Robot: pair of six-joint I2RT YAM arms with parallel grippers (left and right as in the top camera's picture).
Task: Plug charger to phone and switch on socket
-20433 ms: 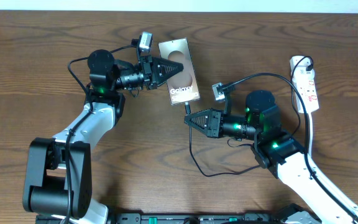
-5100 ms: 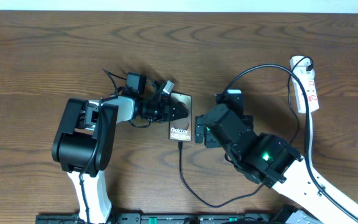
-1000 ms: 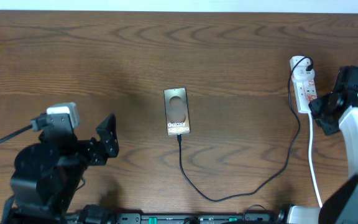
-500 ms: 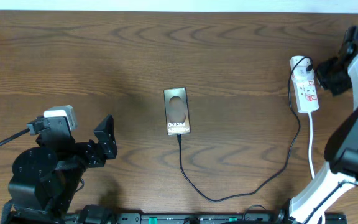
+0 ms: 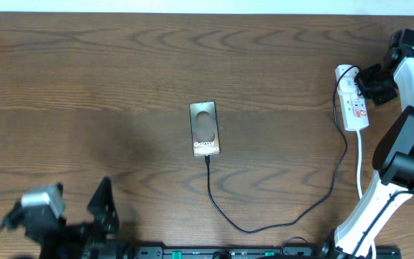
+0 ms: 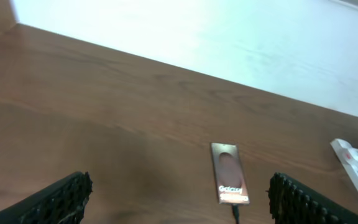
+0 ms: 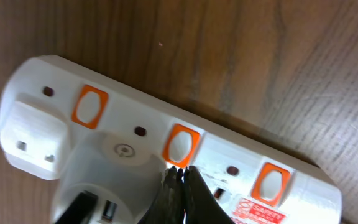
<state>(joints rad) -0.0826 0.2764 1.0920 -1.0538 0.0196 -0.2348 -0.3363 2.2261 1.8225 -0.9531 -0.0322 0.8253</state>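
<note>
The phone (image 5: pixel 205 129) lies face up mid-table, with the charger (image 5: pixel 209 185) cable plugged into its lower end and looping right to the socket (image 5: pixel 353 101) at the far right. My right gripper (image 5: pixel 365 78) is shut and sits over the socket's upper end. In the right wrist view its tips (image 7: pixel 180 169) touch the lower edge of the middle orange switch (image 7: pixel 181 144) on the socket (image 7: pixel 123 118). My left gripper (image 5: pixel 103 208) is open at the bottom left, far from everything. In its own view the gripper (image 6: pixel 179 205) has nothing between its fingers; the phone (image 6: pixel 230 182) lies ahead.
A white plug block (image 7: pixel 33 134) sits at the socket's end beside a second orange switch (image 7: pixel 88 107). A third switch (image 7: pixel 272 182) lies to the right. The socket's white cord (image 5: pixel 361 180) runs down the right side. A pale wall (image 6: pixel 229 37) borders the table's far edge.
My right gripper swung from beside the phone across to the socket's top end and closed in on the switches. My left arm drew back toward the bottom left corner.
</note>
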